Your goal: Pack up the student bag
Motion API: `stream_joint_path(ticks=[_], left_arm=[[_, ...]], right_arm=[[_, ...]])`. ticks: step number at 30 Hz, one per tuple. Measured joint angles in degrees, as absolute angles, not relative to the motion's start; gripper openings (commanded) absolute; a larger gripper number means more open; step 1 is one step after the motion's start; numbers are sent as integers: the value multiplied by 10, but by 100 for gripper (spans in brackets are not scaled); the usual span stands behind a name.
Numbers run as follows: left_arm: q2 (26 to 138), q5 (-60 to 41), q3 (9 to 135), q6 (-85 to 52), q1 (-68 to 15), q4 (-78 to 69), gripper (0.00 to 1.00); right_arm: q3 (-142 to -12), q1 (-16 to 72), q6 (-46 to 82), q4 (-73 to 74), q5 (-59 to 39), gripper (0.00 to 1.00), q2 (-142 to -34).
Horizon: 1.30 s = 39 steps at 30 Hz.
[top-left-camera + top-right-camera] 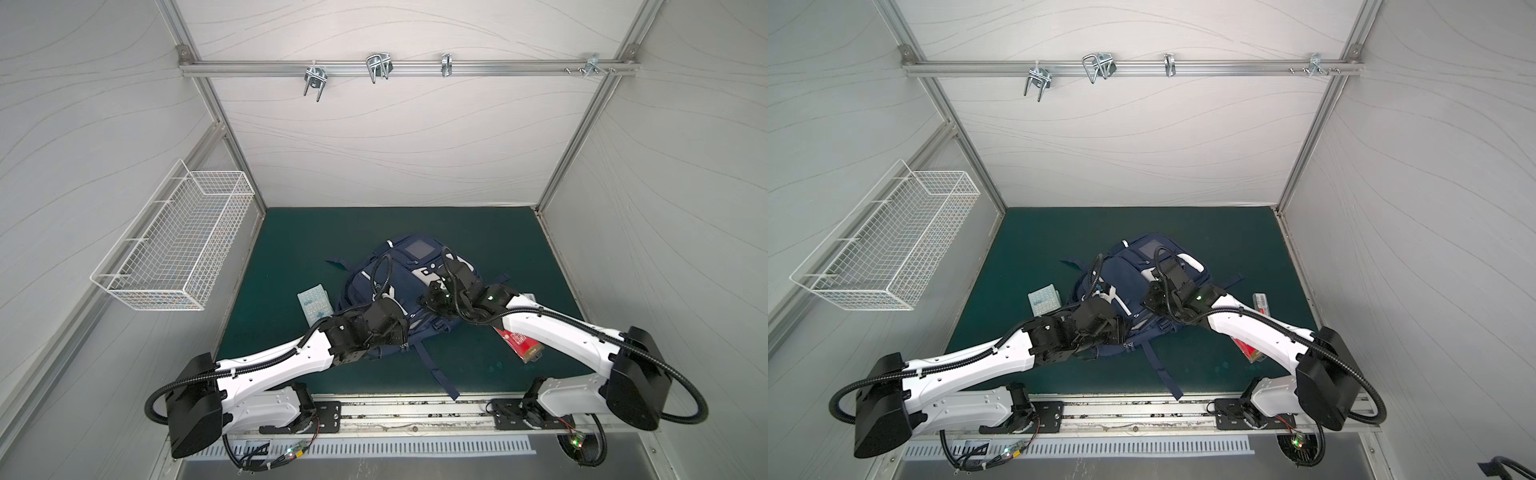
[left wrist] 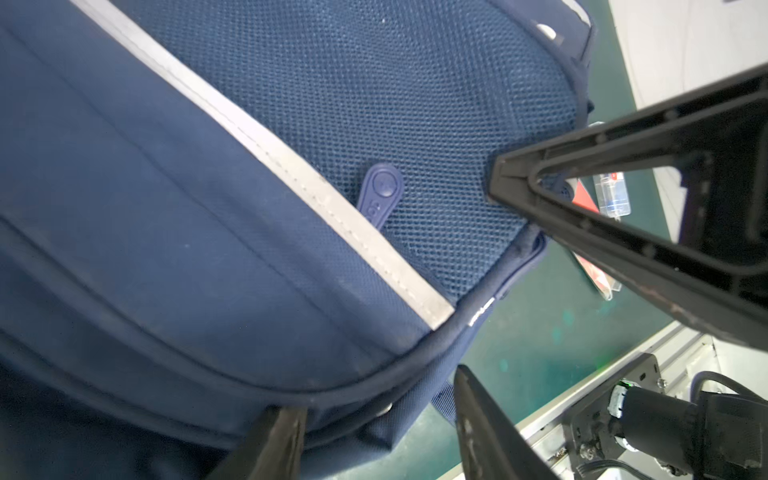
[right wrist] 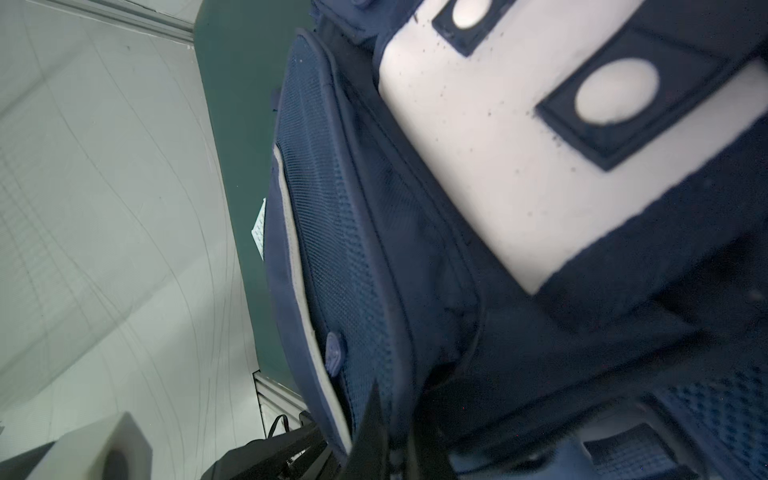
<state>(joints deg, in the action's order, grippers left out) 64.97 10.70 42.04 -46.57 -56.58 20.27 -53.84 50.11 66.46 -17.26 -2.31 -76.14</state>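
Green mat (image 1: 415,224); right hand (image 2: 498,183) on bag (image 1: 409,282)

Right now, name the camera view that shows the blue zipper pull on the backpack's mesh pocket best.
The left wrist view: the zipper pull lies large, sharp and unobstructed there. The right wrist view shows it small and nearly edge-on. In both top views it is too small to make out.

White shell arms (image 1: 266,365), chunky black joints (image 1: 345,332), ribbed black cables (image 1: 148,409) looping off, lil green light (image 1: 490,297) on the 4 o'clock one.
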Motion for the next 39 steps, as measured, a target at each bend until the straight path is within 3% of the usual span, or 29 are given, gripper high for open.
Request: stream_joint_path(ticks=[7,20,34,39], left_arm=[[655,117,420,-482,-576,196,47],[710,133,427,-541,-590,170,48],[592,166,410,-603,-594,199,70],[613,141,384,-593,-594,176,71]], right_arm=[[-558,503,666,-191,-9,0,-761],[-598,527,664,-237,45,0,-775],[-605,528,680,-243,98,0,-757],[-581,521,692,-224,79,0,-743]])
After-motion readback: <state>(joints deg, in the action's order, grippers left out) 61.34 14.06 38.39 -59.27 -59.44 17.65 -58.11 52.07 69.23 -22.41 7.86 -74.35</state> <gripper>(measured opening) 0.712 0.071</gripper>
